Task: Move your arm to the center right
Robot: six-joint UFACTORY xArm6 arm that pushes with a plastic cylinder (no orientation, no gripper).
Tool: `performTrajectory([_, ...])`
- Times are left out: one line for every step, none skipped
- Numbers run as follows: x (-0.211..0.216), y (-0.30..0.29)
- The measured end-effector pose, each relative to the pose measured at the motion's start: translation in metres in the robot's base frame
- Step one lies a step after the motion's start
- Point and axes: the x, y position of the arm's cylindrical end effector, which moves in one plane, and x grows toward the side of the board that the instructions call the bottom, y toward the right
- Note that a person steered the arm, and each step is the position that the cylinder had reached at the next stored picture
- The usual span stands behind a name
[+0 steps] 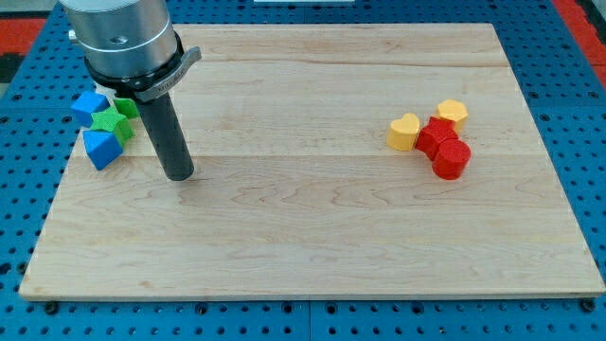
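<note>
We stand at the very start of the job: our end effector is only a straight dark rod with nothing to open or clench, so it grasps nothing, and my tip [178, 174] rests on the pale wooden counter [312, 237] at its left side, a little to the near side of the middle. Just left of the tip sits a small cluster at the counter's left edge: a blue triangular block [100, 148] nearest it, a green star-like block [114, 122] beyond, then a second green block [127, 107] and a blue block [90, 104], both partly hidden, their shapes hard to tell. The tip is close beside this cluster but apart from it. The goal, the centre right of the counter, lies well apart across bare wood, and there a yellow heart-shaped block [404, 132], a yellow hexagonal block [453, 112], a red block [436, 138] and a red cylindrical block [452, 159] huddle together. We judge the next move to be a long slide rightward; it may nudge these blocks.
</note>
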Motion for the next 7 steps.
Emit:
performTrajectory([0.000, 0.000])
performTrajectory([0.003, 0.000])
performTrajectory([0.033, -0.016])
performTrajectory([0.053, 0.068])
performTrajectory([0.057, 0.099])
performTrajectory([0.063, 0.174])
performTrajectory([0.073, 0.277])
